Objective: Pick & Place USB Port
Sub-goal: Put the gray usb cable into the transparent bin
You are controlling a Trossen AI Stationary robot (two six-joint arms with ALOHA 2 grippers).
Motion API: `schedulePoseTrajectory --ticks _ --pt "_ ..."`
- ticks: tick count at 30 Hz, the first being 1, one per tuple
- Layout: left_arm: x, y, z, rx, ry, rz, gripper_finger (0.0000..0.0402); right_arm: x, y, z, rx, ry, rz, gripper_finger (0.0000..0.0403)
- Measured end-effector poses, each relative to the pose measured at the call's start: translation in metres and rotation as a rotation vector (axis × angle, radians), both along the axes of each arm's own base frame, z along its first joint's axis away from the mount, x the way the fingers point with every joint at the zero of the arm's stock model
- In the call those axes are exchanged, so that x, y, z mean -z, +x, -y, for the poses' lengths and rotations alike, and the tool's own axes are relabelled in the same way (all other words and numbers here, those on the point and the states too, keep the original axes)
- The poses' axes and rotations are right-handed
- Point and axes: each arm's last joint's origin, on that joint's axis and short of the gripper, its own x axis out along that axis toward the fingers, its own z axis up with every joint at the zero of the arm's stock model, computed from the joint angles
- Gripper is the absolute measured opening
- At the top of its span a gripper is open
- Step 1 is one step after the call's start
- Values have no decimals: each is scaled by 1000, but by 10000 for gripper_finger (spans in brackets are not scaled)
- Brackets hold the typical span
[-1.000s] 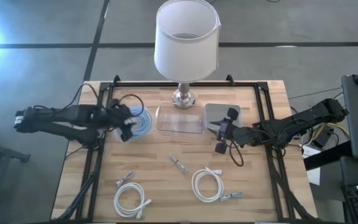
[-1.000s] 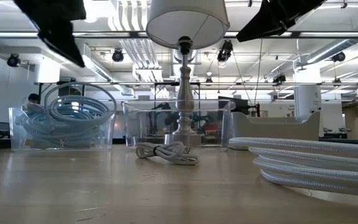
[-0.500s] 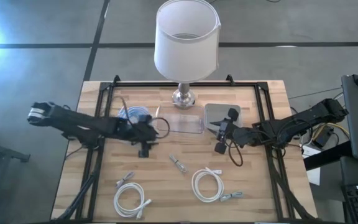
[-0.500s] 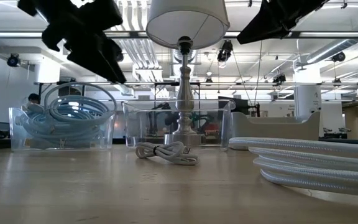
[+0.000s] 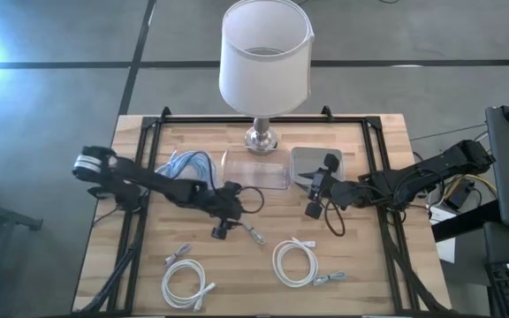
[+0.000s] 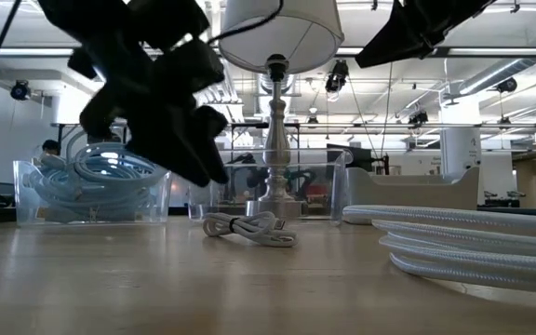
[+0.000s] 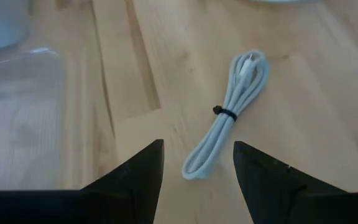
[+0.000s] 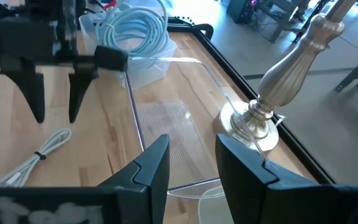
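Small white bundled USB cable (image 5: pixel 254 233) lies on the wooden table (image 5: pixel 360 265), centre of the high view. Left gripper (image 5: pixel 220 233) hovers just beside it, fingers apart and empty. Right gripper (image 5: pixel 312 210) waits right of centre near the grey tray (image 5: pixel 303 159), fingers apart.

A grey tiled floor (image 5: pixel 51 35) is seen around the wooden table (image 5: pixel 387 265). Beyond it, a large open hall is shown, lit by ceiling lights (image 6: pixel 519 84) among exposed pipes (image 6: pixel 189 28).
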Motion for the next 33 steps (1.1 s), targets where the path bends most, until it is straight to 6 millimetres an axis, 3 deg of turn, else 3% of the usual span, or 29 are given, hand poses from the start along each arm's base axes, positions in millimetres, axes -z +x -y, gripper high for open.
schedulePoseTrajectory --ticks 6,25,29,33 --pt "17 6 1 46 10 -31 197 3 -1 0 -1 -3 -10 123" --pt "38 15 3 137 42 -40 191 15 -4 1 2 -7 -40 123" --pt "38 18 3 139 62 -35 149 16 -4 1 2 -10 -46 123" --pt "36 19 3 125 73 -30 74 18 -5 1 1 -12 -50 123"
